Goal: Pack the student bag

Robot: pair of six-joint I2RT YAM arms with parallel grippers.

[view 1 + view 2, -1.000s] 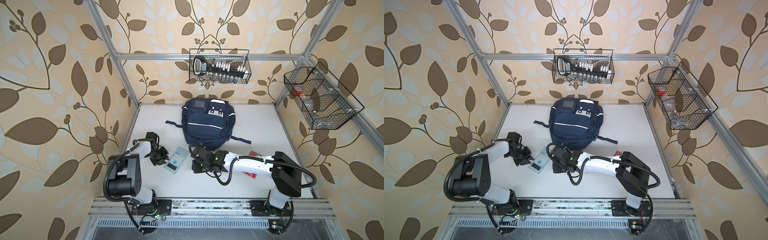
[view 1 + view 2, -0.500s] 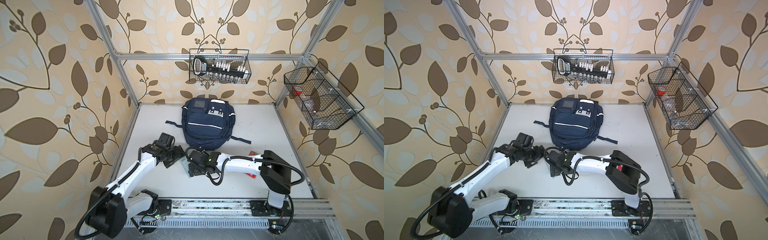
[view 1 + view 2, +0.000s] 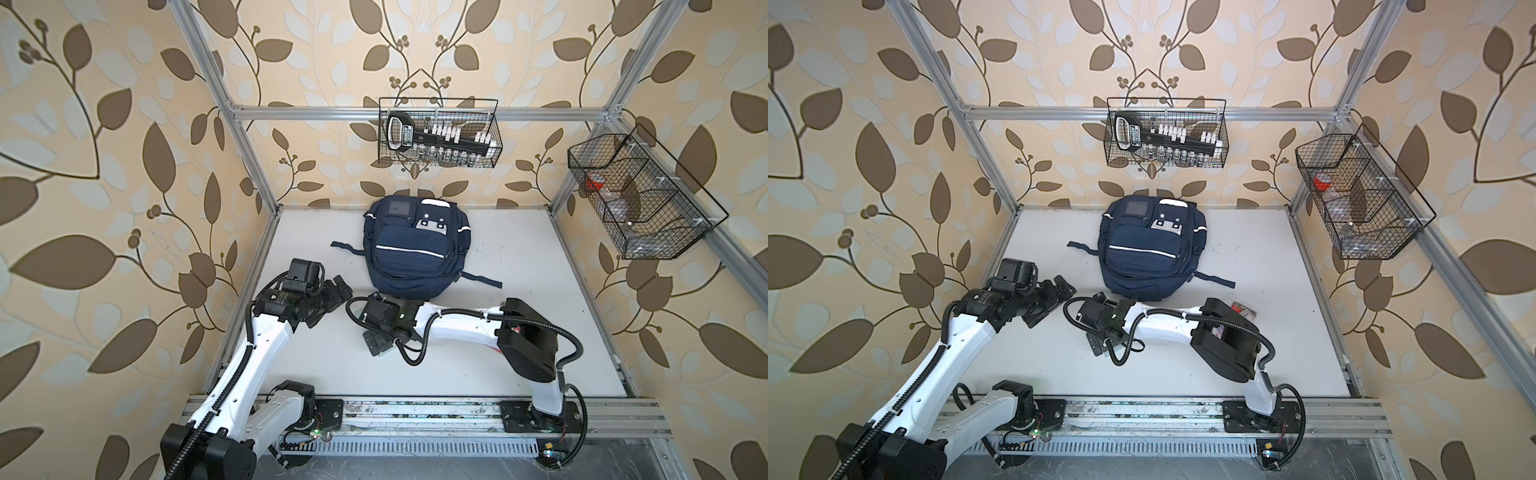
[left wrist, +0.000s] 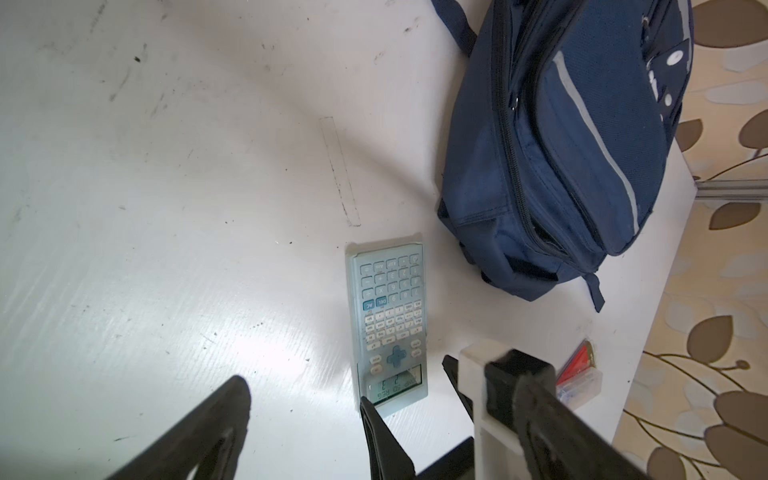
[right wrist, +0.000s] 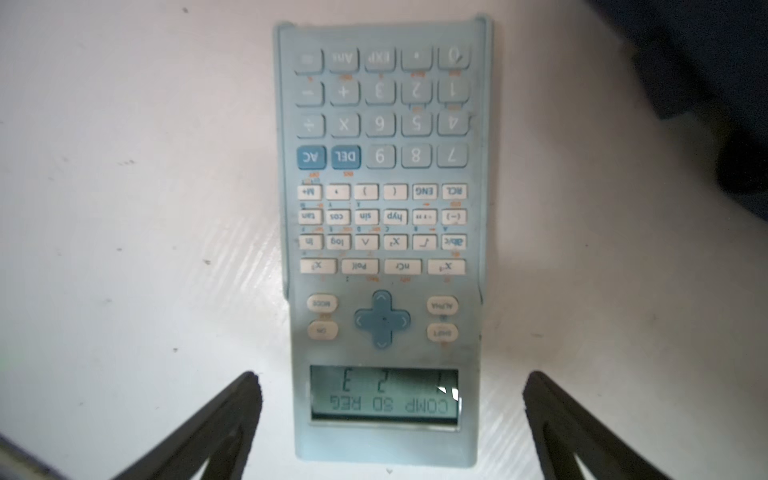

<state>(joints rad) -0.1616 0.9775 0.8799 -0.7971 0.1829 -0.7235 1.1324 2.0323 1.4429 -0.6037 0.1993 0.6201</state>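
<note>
1. In both top views the student bag [image 3: 415, 253] lies flat at the far middle of the white table [image 3: 540, 291]. It is navy woven fabric with a rounded outline. A white reflective stripe crosses the front pocket, a pale patch with dark holes sits near the far end, and thin straps trail off both sides.
2. Same views: the left end effector [image 3: 330, 303] is just off the bag's near left corner, black jaws spread wide, nothing in them. The right end effector [image 3: 374, 322] is beside it, close to the bag's near edge.
3. On the back wall, a black wire basket [image 3: 438, 133] carries a long black rack of small white and metal pieces. A compartmented side basket [image 3: 640, 199] hangs on the right wall. A small red-and-clear case [image 3: 1241, 309] lies on the table by the right arm.
4. Left wrist view: there's the calculator [image 4: 388, 324], a slim pale-blue plastic slab flat on the scuffed, glossy table. It is near the bag's corner, not touching. This arm's dark fingers [image 4: 224, 415] are blurred and far apart.
5. Right wrist view: the calculator fills the frame, with rounded grey-blue number keys, white function keys, a cross-shaped pad and a grey LCD reading COMP SD REG. Two tapered black fingers [image 5: 224, 424] flank the display end. Bare table shows between each finger and the casing, so it is open and gripping nothing. Blurred navy fabric lies beside the keypad end.
</note>
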